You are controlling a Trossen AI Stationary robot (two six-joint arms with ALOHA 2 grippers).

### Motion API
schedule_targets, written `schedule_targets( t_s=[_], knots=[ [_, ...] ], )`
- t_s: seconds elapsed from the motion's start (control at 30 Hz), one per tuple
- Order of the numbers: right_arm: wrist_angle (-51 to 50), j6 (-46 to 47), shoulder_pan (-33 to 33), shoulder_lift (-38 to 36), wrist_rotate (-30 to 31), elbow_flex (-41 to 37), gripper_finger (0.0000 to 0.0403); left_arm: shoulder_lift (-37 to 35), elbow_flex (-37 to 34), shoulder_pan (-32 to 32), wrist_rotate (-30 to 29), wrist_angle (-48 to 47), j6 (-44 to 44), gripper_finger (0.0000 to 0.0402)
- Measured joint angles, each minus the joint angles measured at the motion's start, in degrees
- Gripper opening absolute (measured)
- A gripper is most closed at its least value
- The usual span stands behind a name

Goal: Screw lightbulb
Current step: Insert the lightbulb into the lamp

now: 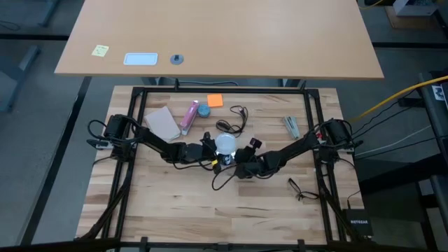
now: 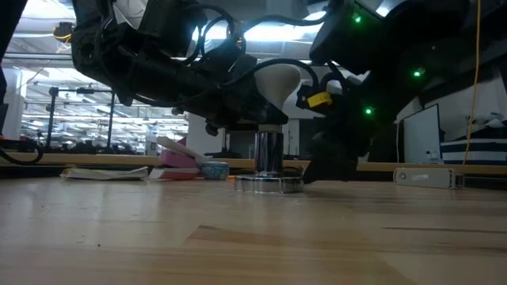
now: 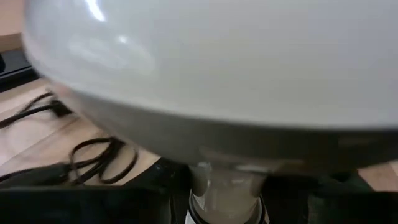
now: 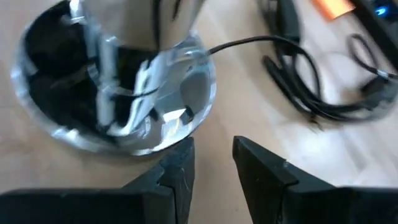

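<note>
R gripper (image 4: 211,165): fingers (image 4: 177,168) part open, a narrow gap between the tips, nothing between them. Tips low, just beside the rim of the lamp base (image 4: 118,93), not touching it as far as the R wrist view shows. The shiny silver disc reflects dark shapes; its upright chrome stem rises out of view. Black cord (image 4: 298,68) leaves the base and lies in loops on the wood beyond.

L gripper (image 1: 207,143): fingers closed on the bulb's neck. L wrist view is filled by the lightbulb (image 3: 211,62), fingers only dark shapes low down either side of the bulb's neck. Frosted white globe up, narrow neck down over the stem.

Low view: bulb (image 2: 277,79) sits above the chrome stem of the base (image 2: 268,170), both arms crowding round it. Yellow tag on a cable just beside the bulb.

High view: bulb (image 1: 225,143) mid table (image 1: 161,203), between the two arms, which meet there from L and R. Behind it: cord coil, orange note (image 1: 215,101), pink tube (image 1: 189,117), small blue round obj (image 1: 204,110), tan flat block (image 1: 162,122). Silver item (image 1: 291,127) near R arm.
</note>
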Motion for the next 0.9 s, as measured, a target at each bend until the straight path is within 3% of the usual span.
schedule_targets(
  t_s=[0.5,0.73,0.9],
  knots=[
    [0.03,-5.99,-0.19,-1.87,5.03,0.04,0.0121,0.02,0.04,-0.07,0.59,0.07,0.08,0.0141],
    [-1.22,-5.34,2.81,-8.2,0.12,0.04,0.0121,0.02,0.04,-0.09,0.49,0.07,0.1,0.0141],
    [-1.0,3.22,6.53,-9.2,-4.51,0.04,0.0121,0.02,0.04,-0.11,0.43,0.07,0.08,0.0141]
  ],
)
